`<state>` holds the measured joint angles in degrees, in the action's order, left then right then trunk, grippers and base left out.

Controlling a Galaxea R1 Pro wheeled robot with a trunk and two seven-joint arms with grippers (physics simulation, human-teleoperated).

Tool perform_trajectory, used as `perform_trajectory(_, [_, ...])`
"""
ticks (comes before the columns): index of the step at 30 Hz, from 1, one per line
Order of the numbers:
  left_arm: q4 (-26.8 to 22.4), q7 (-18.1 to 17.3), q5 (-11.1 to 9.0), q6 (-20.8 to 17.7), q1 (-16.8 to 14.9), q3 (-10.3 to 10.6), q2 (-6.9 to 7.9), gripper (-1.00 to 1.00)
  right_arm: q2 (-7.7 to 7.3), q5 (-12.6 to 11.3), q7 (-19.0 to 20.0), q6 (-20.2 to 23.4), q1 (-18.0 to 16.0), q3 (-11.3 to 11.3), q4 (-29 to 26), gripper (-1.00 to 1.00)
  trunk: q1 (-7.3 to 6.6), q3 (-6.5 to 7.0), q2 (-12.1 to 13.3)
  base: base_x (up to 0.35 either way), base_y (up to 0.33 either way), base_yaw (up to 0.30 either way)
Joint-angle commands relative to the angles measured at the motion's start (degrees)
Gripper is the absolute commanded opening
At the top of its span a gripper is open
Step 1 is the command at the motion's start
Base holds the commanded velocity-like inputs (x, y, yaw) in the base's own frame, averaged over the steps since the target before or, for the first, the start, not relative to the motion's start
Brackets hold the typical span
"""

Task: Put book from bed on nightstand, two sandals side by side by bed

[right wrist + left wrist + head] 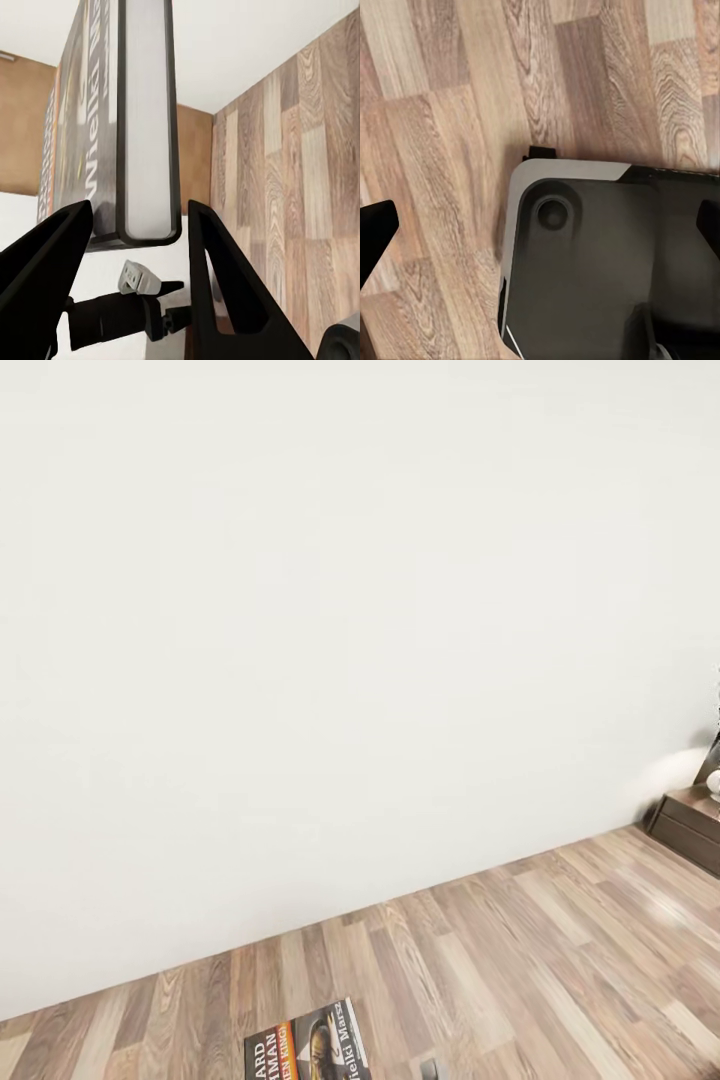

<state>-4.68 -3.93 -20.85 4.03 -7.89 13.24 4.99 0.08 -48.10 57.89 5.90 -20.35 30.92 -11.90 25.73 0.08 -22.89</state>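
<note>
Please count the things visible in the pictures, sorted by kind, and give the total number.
Book, held between the right gripper's fingers: 1
Nightstand, dark brown, by the wall: 1
Grippers: 2, counting the left gripper, open over the robot's base
Total: 4

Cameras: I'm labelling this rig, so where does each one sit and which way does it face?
Head view: on the head, facing a white wall, floor and nightstand.
Left wrist view: on the left arm, facing down at the floor and robot base.
Right wrist view: looks along the right hand, shut on the book.
Shared: book, plank floor.
</note>
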Motion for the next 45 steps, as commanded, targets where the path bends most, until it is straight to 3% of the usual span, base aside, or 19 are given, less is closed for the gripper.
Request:
perform_trajectory(1, [0.1, -0.2, -0.6, 0.2, 0.0, 0.5, 0.02, 1.00, 0.01, -0.6, 0.2, 0.6, 0.0, 0.0, 0.0, -1.00, 0.05, -0.02, 0.0, 0.323, 0.134, -0.139])
perform_trajectory(45, [0.0, -0.1, -0.6, 0.3, 0.0, 1.2, -0.05, 1.00, -0.77, -0.7, 0.2, 0.7, 0.0, -0.1, 0.1, -1.00, 0.05, -0.02, 0.0, 0.267, 0.078, -0.263])
